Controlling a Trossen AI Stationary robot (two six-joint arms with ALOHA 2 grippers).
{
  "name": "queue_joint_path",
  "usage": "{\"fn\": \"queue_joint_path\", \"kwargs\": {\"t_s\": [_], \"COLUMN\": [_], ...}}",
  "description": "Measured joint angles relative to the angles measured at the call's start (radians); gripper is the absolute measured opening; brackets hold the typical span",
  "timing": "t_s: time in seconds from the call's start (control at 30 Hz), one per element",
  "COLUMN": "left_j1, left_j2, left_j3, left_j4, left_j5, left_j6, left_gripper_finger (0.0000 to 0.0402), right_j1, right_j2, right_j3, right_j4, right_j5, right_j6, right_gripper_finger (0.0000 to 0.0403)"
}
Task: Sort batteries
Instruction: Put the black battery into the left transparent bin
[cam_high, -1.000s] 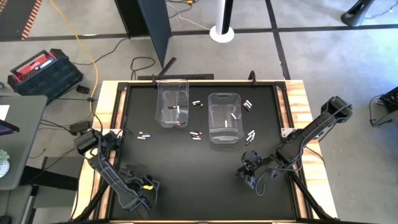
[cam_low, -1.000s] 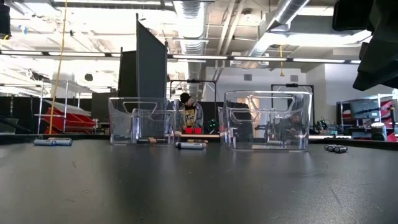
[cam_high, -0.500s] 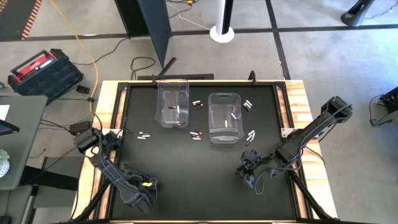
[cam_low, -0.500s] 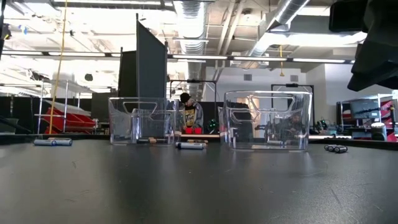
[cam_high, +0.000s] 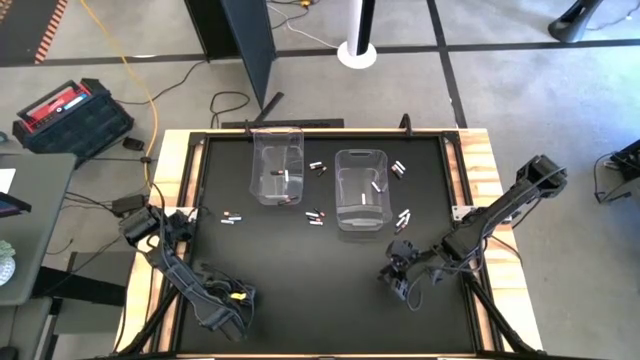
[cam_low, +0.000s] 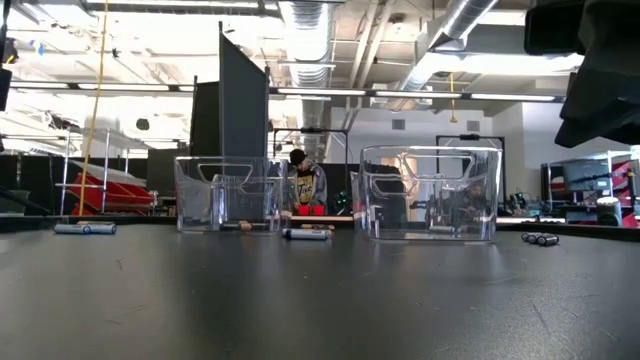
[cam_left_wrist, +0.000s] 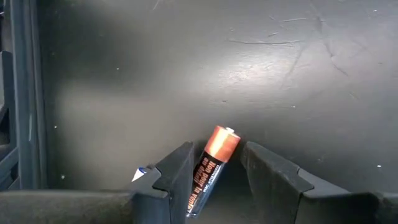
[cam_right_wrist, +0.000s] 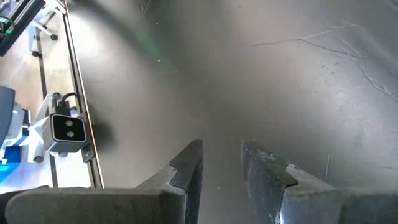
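Batteries (cam_high: 317, 216) lie scattered around two clear bins (cam_high: 277, 165) mid-table.

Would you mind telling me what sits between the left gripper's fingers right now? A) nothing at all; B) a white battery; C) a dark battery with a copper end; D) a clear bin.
C: the left wrist view shows the left gripper open around a dark battery with a copper end, above the black table.

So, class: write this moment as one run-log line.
task: sort batteries | left gripper: open around copper-top battery, near-left table corner | right gripper: open, empty, near-right | two clear bins: a few batteries inside
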Motion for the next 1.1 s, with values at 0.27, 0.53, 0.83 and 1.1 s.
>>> {"fn": "queue_joint_path", "kwargs": {"t_s": [0.27, 0.53, 0.83, 1.1], "left_j1": [0.000, -0.001, -0.001, 0.004], "left_j2": [0.000, 0.000, 0.000, -0.044], "left_j3": [0.000, 0.000, 0.000, 0.000], "left_j4": [0.031, 0.033, 0.037, 0.059], "left_j5": [-0.032, -0.033, -0.023, -0.036], "left_j6": [0.039, 0.042, 0.042, 0.041], "left_gripper_finger": [0.0092, 0.0043, 0.0055, 0.0056], "right_j1": [-0.011, -0.011, -0.011, -0.011], "right_j2": [0.000, 0.000, 0.000, 0.000], "right_j3": [0.000, 0.000, 0.000, 0.000], "right_j4": [0.000, 0.000, 0.000, 0.000], "right_j5": [-0.003, -0.003, -0.003, -0.002], "right_j6": [-0.009, -0.018, -0.030, -0.030], "right_gripper_finger": [0.0126, 0.0126, 0.0126, 0.0126]}}
